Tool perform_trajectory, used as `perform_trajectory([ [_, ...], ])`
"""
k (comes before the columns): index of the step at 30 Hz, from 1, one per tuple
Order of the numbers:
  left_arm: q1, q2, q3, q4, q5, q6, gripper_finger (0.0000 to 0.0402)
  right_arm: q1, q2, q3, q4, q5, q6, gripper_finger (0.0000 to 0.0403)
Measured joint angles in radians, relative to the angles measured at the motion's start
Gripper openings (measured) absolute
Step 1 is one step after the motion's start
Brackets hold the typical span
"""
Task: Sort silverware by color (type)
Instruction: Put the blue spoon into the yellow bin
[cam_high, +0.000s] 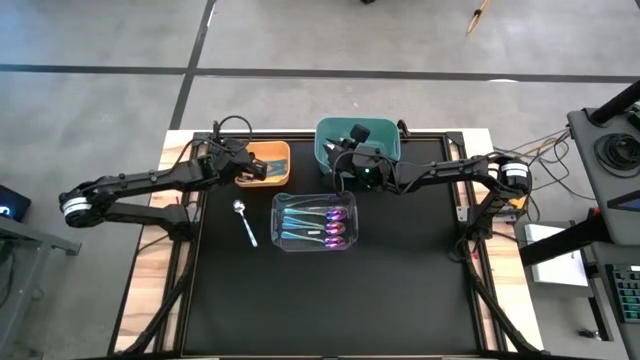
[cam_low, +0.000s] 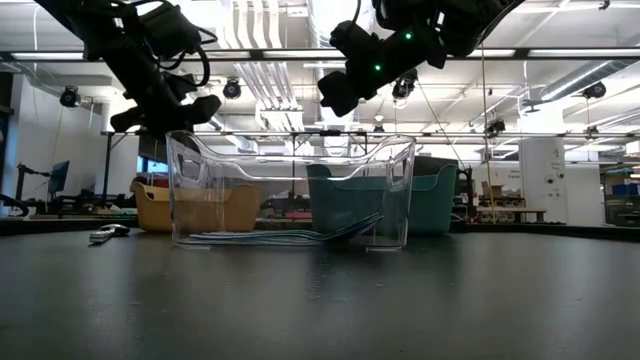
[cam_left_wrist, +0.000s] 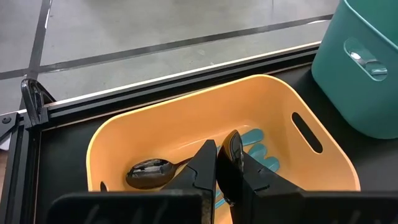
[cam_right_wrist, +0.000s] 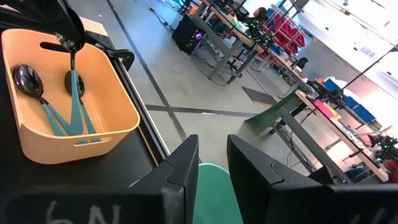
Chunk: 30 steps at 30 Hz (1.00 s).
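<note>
Left hand (cam_left_wrist: 222, 163) pinches black spoon (cam_right_wrist: 72, 87) upright over orange bin (cam_left_wrist: 186, 118) (bowl up, teal handle hanging down).

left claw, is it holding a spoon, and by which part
Yes. The left claw is shut on a dark-bowled spoon, gripping its bowl end, teal handle hanging down into the orange bin.

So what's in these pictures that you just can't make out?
- Inside of the teal bin: in the high view the right gripper covers it; the low view shows only its wall.
- Number of spoons in the clear bin: they overlap, too small to count.
- Orange bin: the left gripper covers part of it from above; the left wrist view cuts off its near end.
</note>
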Motion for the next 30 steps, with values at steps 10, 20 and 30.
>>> perform_trajectory([
  [10,0.000,0.000,0.000,0.000,-0.006,0.000,0.0004,0.000,0.000,0.000,-0.002,0.000,-0.002,0.0077],
  [20,0.000,0.000,0.000,0.000,-0.007,0.000,0.0012,0.000,0.000,0.000,-0.002,0.000,-0.002,0.0077],
  [30,0.000,0.000,0.000,-0.001,-0.019,-0.005,0.0014,0.000,0.000,0.000,-0.003,0.000,-0.002,0.0077],
])
